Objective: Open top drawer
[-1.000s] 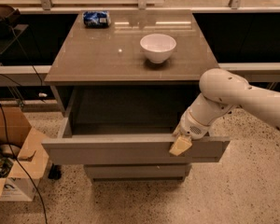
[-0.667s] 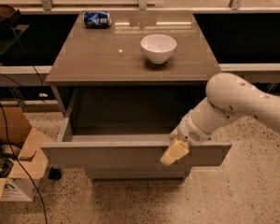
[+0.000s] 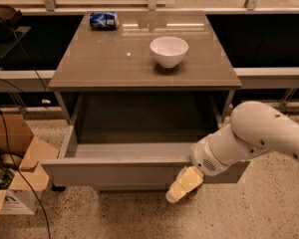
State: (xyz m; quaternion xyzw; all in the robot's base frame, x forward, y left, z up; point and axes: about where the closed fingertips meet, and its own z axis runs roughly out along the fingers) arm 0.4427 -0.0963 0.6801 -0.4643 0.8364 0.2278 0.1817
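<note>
- the top drawer [image 3: 114, 172] sits pulled well out of the grey cabinet [image 3: 104, 63], its front panel sticking out toward the camera
- the gripper [image 3: 175, 194] hangs down at the right end of that front panel, right at its lower edge, tip pointing down-left toward the floor
- honestly can't tell if the gripper is spread or closed from this angle
- the white arm [image 3: 261, 133] comes in from the right
- on top: a white bowl [image 3: 169, 50] and a blue can [image 3: 103, 20] at the back
- a cardboard box [image 3: 20, 148] on the floor to the left
</note>
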